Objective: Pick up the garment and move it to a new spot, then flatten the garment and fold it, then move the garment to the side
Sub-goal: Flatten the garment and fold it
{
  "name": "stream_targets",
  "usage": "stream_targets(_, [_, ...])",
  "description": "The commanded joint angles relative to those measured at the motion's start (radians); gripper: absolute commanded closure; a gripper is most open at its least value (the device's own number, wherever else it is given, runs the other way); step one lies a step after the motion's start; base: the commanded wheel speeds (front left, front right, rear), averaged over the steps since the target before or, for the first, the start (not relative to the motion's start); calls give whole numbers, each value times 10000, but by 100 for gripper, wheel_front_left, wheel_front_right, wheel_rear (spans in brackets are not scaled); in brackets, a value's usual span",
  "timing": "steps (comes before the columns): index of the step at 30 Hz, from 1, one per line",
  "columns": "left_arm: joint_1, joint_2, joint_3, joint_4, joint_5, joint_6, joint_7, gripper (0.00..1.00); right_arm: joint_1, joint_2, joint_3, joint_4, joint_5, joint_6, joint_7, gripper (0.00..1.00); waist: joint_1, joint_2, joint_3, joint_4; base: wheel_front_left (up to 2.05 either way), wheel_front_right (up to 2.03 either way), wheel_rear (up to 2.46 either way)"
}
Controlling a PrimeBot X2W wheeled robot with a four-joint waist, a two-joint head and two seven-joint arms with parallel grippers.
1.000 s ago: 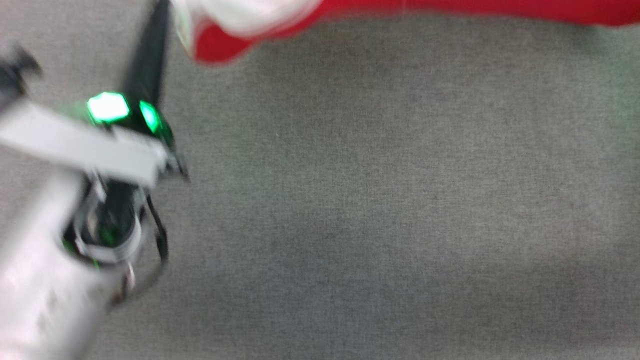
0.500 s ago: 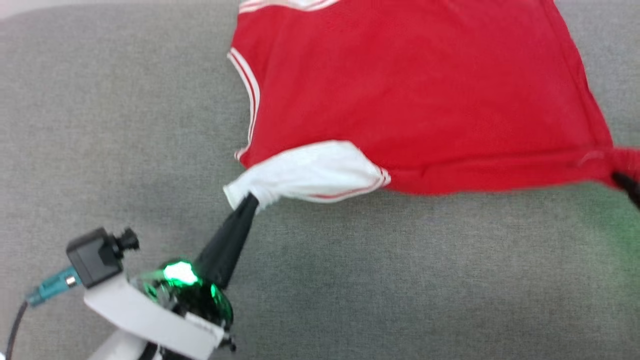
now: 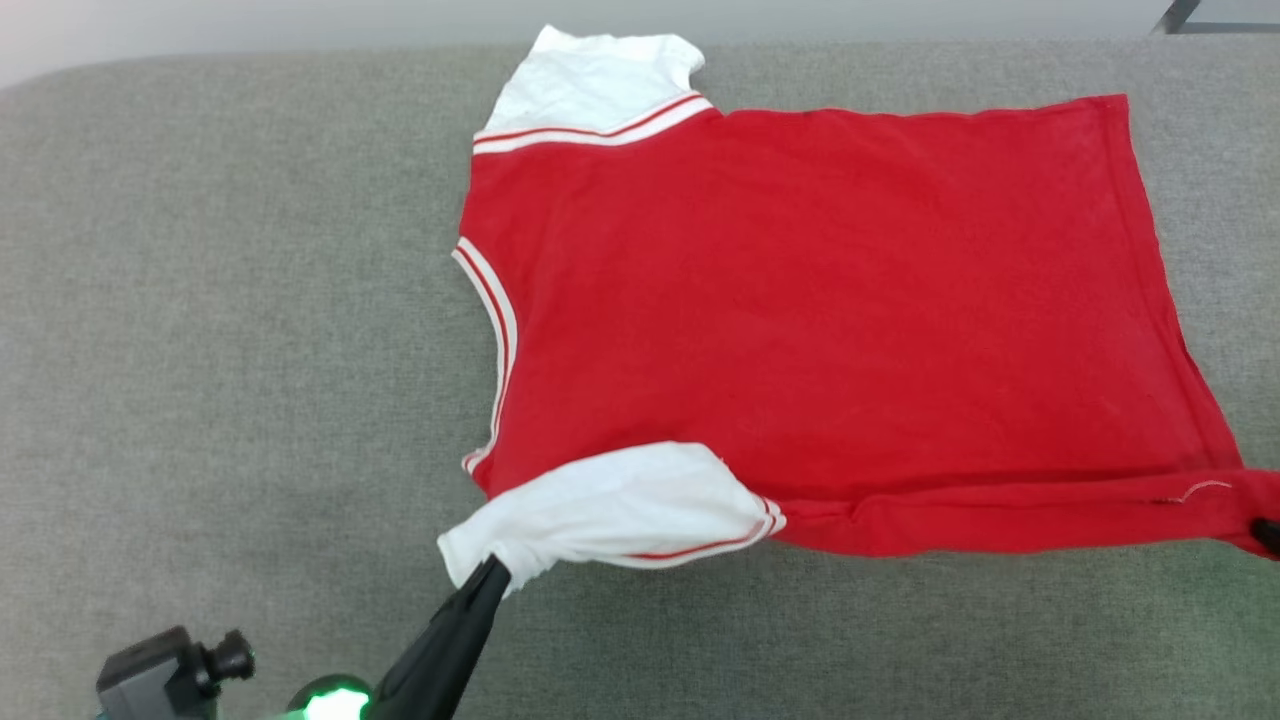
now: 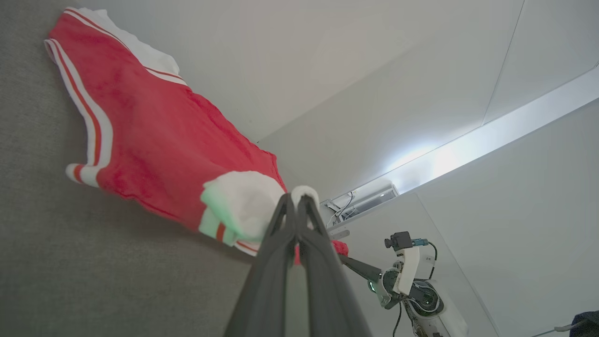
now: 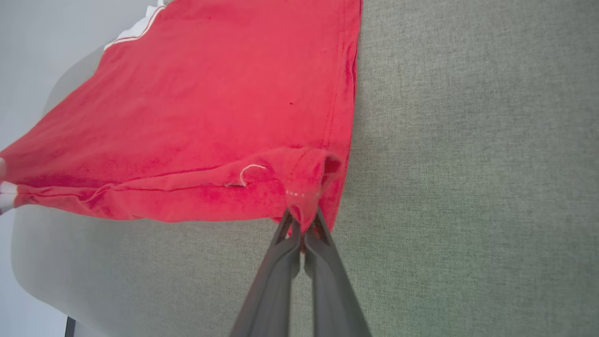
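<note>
Left claw (image 3: 488, 578): pressed together, pinching the white sleeve (image 3: 620, 505) at the red jersey (image 3: 820, 300)'s near-left corner.
Red jersey: spread mostly flat across the grey counter (image 3: 220, 300), plain side up.
Right claw (image 5: 303, 229): pressed together, pinching the red jersey's near-right hem corner (image 5: 306, 187).

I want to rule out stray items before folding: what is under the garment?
The garment lies spread on the grey surface, which shows beside it. No bump shows through the cloth, but anything flat beneath is covered.
</note>
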State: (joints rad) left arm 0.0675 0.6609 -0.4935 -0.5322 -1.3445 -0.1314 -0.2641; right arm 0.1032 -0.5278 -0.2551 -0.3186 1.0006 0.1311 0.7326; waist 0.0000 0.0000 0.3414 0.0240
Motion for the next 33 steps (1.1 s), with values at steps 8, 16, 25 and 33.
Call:
stream_targets(8, [-363,98,318,-127,206,17,5,100,-222,338,-688,-339,44,-7,237,100,0,0,208,112,0,0,0])
stream_targets(16, [-2902,-200,44,1135,-369,17,5,100,-2231,490,-560,692,-573,-7,18,100,0,0,678,298,0,0,0])
stream_targets(25, [-4712,-480,-395,3325,-842,17,6,100,-4115,584,52,2242,-1089,-7,-11,100,0,0,1188,193,0,0,0])
stream_targets(33, [-5319,-958,-535,5108,-532,18,6,100,-4336,648,595,2926,-1243,-7,-414,100,0,0,1608,156,0,0,0])
